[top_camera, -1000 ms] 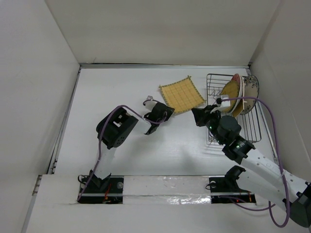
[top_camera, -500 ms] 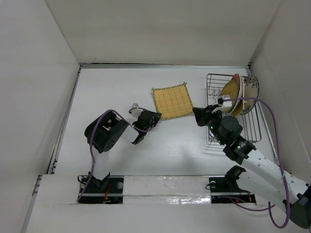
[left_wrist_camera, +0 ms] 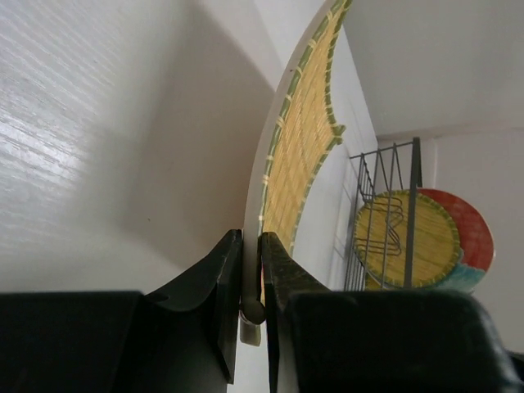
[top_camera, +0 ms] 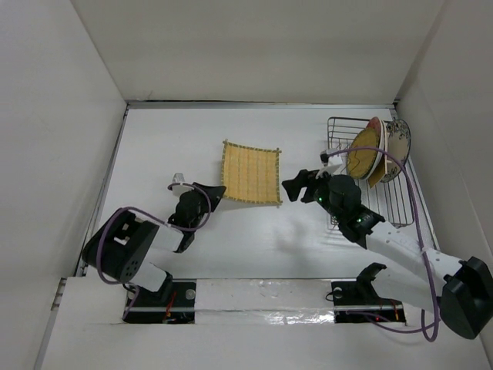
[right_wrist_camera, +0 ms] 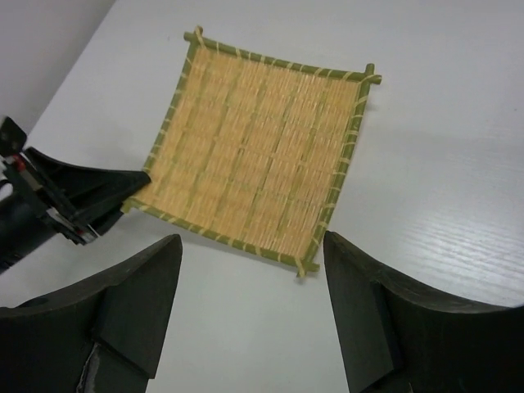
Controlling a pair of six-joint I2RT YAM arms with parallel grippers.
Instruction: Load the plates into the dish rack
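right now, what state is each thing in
left gripper: shut on square plate
right gripper: open, empty, beside square plate
square plate: clamped at its edge, outside rack
rack: at least four plates showing at its far end
round yellow plate: on edge in rack
red plate: on edge in rack, behind round yellow plate
white plate: on edge in rack, at far right corner

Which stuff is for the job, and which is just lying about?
For the job: square bamboo plate, pinched in the left fingers; dish rack; round bamboo plate, red plate and white patterned plate in it.
Just there: the arms' purple cables.
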